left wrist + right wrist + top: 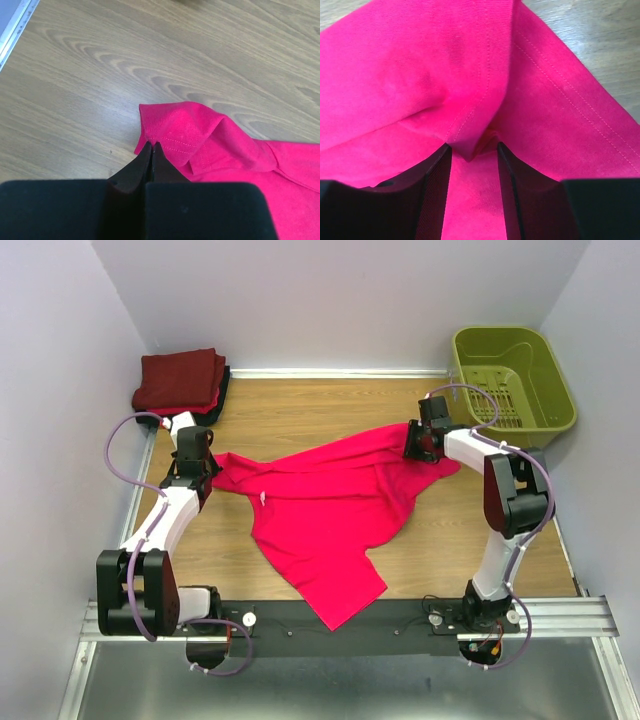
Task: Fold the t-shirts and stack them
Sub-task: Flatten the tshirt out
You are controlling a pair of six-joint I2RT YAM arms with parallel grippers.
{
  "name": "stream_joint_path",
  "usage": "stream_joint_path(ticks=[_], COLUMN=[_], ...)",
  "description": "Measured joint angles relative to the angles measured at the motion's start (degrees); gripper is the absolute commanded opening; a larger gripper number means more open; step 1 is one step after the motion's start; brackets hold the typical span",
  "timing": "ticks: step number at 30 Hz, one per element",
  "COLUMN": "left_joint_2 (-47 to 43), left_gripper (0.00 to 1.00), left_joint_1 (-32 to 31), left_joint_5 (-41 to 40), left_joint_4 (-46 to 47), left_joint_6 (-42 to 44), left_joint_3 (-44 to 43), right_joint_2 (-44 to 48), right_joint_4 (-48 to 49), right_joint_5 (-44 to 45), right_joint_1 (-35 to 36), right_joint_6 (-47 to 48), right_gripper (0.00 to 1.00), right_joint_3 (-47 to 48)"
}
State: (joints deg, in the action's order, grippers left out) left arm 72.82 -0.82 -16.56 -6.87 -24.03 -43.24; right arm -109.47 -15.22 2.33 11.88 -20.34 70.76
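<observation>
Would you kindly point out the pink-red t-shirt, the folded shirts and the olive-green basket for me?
pink-red t-shirt [320, 525]: top external view, middle of its spread body.
folded shirts [180, 380]: top external view, top maroon layer of the stack.
olive-green basket [535, 427]: top external view, its near rim.

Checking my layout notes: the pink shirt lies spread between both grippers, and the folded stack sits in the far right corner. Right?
No. The top view shows the folded stack in the far left corner; the green basket has the far right one. The pink shirt does lie spread between the left gripper and right gripper.
</observation>
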Motion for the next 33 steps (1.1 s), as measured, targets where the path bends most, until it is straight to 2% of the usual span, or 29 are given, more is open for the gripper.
stream_joint_path(ticks=[5,24,33], left_joint_2=[-0.04,-0.04,-0.04], left_gripper=[0.0,0.0,0.0], left_joint_1=[0.0,0.0,0.0], left_joint_5=[0.33,0.7,0.72], left_joint_4=[0.33,0.42,0.42], left_joint_6=[0.0,0.0,0.0], left_joint_3=[0.0,0.0,0.0], right_joint_2=[-0.26,-0.26,-2.14], right_joint_4=[0.57,2.73,2.86], right_joint_5=[1.29,0.76,0.74], right_joint_1=[0.0,0.0,0.0], right_joint_6=[0.48,3.04,3.06], right_gripper=[0.52,0.51,0.51], right_joint_3=[-0.52,-1.42,2.4])
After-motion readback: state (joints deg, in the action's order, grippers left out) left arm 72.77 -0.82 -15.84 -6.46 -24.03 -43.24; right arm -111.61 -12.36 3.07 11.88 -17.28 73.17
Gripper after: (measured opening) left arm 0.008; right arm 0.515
